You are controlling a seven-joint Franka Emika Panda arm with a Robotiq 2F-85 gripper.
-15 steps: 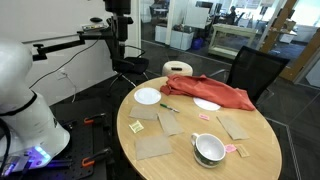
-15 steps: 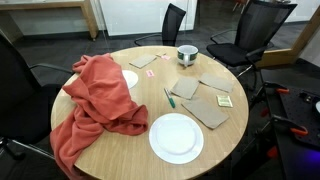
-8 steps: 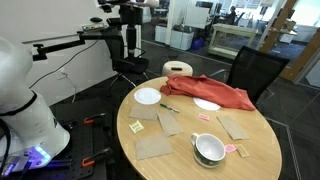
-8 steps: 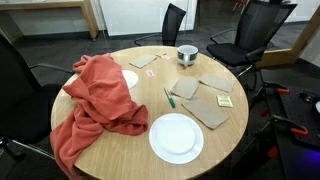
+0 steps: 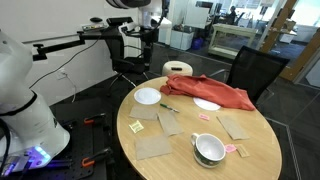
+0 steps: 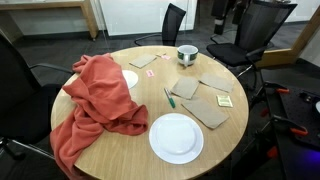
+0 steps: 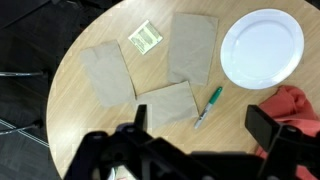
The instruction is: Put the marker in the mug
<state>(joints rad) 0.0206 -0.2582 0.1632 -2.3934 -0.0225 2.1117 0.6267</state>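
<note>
The marker [image 7: 209,105] is a slim stick with a green cap. It lies on the round wooden table next to a brown paper sheet, and shows in both exterior views [image 5: 168,107] [image 6: 167,97]. The mug [image 5: 209,149] [image 6: 187,54] is dark-patterned with a white inside. It stands near the table edge and is only partly in the wrist view. My gripper [image 7: 200,125] is open and empty, high above the table, with the marker between its fingers [image 7: 265,125] in the wrist view. It hangs beyond the table edge in an exterior view [image 5: 147,36].
A red cloth [image 5: 215,92] [image 6: 95,100] is heaped on one side of the table. Two white plates [image 6: 176,137] [image 6: 130,78], several brown paper sheets [image 7: 105,72] and yellow scraps [image 7: 146,38] lie around. Black chairs [image 5: 255,70] ring the table.
My arm has swung toward the table, moving right in an exterior view, and its dark end now enters the top of the other view. Nothing on the table moved.
</note>
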